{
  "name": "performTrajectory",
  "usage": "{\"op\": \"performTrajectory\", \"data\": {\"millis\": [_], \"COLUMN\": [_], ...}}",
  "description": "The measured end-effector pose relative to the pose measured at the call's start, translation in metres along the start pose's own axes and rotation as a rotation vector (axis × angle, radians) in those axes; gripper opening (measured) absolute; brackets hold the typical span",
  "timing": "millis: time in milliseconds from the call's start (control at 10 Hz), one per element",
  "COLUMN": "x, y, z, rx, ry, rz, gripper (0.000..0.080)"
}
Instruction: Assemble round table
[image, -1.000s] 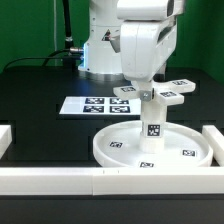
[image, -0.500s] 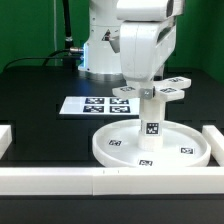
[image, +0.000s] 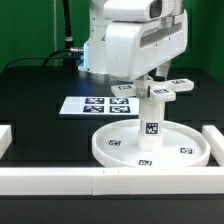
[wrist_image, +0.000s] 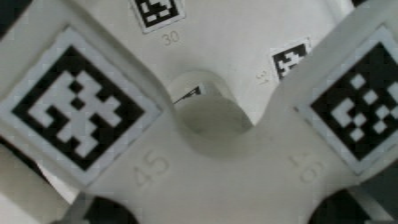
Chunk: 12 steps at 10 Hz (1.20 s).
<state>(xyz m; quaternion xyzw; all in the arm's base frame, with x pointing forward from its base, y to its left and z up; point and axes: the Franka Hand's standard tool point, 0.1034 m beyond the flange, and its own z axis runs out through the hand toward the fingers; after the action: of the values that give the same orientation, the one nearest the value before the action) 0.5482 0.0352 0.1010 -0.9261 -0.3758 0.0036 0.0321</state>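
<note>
The large round rimmed disc (image: 110, 152) lies flat on the black table. The short cylinder leg (image: 153, 118) stands upright in its middle, with a tag facing the camera. The cross-shaped piece (image: 179, 86) sits on top of the leg, its tagged arms sticking out to both sides. My gripper (image: 150, 86) comes straight down on the cross's centre and is shut on it. The cross's arms hide the fingertips in the exterior view. In the wrist view the cross-shaped piece (wrist_image: 205, 120) fills the picture, with tags on its arms. My gripper (wrist_image: 214, 205) straddles its hub.
The marker board (image: 90, 105) lies behind the disc toward the exterior view's left. Long white border blocks run along the front (image: 60, 180), at the exterior view's right (image: 214, 140) and left (image: 5, 138). The robot base (image: 100, 55) stands at the back.
My hand has turned about its vertical axis over the leg, and the cross-shaped piece's arms have swung round a little with it. The disc and leg stay in place.
</note>
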Motion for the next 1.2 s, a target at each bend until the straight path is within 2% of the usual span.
{"op": "performTrajectory", "data": {"millis": [200,300,700,900,1200], "x": [0.0005,0.0013,0.0018,0.0034,0.0060], "y": [-0.0005,0.0008,0.0005,-0.0003,-0.0003], "z": [0.0004,0.0002,0.0004,0.0008,0.0017], "rx": [0.011,-0.004,-0.001,0.001,0.016], "ry": [0.014,0.031,0.033,0.041,0.070], "rz": [0.236,0.289,0.524,0.727,1.064], "gripper": [0.0446,0.0446,0.0446,0.0447,0.0448]}}
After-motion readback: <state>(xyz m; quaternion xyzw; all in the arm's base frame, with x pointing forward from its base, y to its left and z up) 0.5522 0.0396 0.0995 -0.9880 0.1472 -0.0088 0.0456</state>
